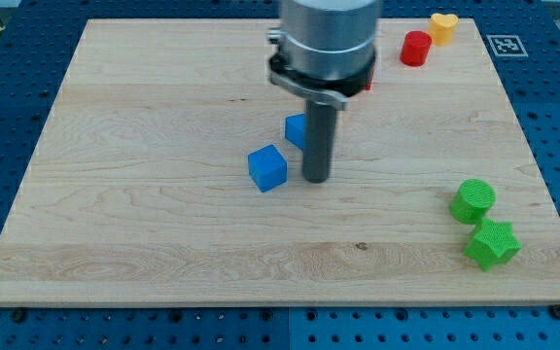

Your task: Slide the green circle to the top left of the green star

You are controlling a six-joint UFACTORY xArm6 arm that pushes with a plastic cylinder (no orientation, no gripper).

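The green circle (pixel 472 199) sits near the board's right edge, touching or almost touching the green star (pixel 492 243) just below and to its right. My tip (pixel 316 179) is near the board's middle, far to the left of both green blocks. It stands just right of a blue cube (pixel 267 167) and just below a second blue block (pixel 297 129) that the rod partly hides.
A red cylinder (pixel 415 48) and a yellow heart-like block (pixel 442 27) sit at the top right of the wooden board (pixel 144 224). A bit of red shows behind the arm's body (pixel 367 82). The board lies on a blue perforated table.
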